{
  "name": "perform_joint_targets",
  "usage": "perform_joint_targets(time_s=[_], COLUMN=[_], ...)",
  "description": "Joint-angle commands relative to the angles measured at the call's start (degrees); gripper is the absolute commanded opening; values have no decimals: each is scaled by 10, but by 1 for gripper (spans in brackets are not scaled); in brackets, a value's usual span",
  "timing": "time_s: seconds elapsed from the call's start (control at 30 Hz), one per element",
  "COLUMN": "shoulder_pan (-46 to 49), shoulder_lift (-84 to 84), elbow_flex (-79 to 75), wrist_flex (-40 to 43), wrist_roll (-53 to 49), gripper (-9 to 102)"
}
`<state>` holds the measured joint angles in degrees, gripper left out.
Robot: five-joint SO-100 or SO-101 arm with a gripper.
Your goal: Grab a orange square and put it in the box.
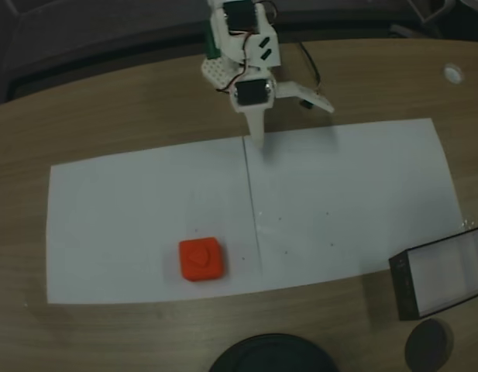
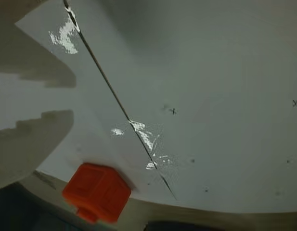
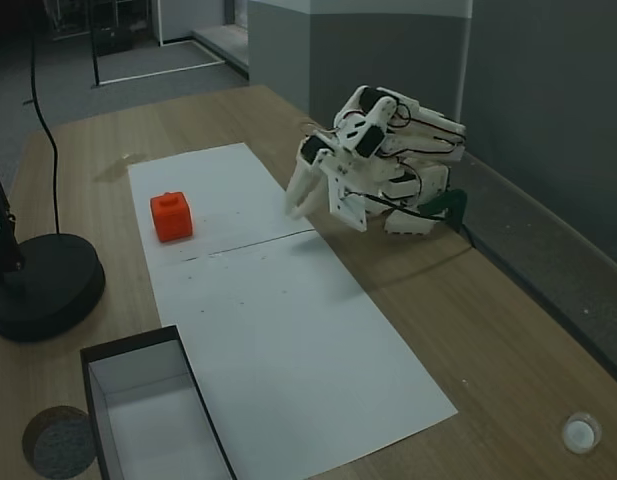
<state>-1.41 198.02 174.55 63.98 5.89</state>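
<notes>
The orange square lies on white paper, left of the seam between two sheets and near the front edge in a fixed view. It also shows as a chunky block at the paper's far left, and the wrist view has it low and left. The box, black-walled and pale inside, stands at the lower right with nothing in it; its wall shows again at the front. My gripper hangs nearly closed at the back of the paper, far from the block, nothing between its fingers. My gripper points down at the paper.
Two white sheets cover the wooden table. A large black round base and a small dark disc sit along the front edge near the box. A white cap lies at the back right.
</notes>
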Motion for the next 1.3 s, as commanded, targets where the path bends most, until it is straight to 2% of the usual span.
perform_joint_targets(time_s=[0.0,0.13,0.33,0.57,0.73,0.87,1.03,1.27], shoulder_pan=[8,8,47,47,50,74,111,107], shoulder_lift=[11,11,2,-24,-142,-297,-549,-845], elbow_flex=[-27,-51,-74,-74,-135,-282,-477,-709], wrist_flex=[-70,-155,-272,-294,-285,-221,-101,86], wrist_roll=[-2,2,-1,-38,-34,-34,-38,-55], gripper=[16,29,30,30,35,37,37,37])
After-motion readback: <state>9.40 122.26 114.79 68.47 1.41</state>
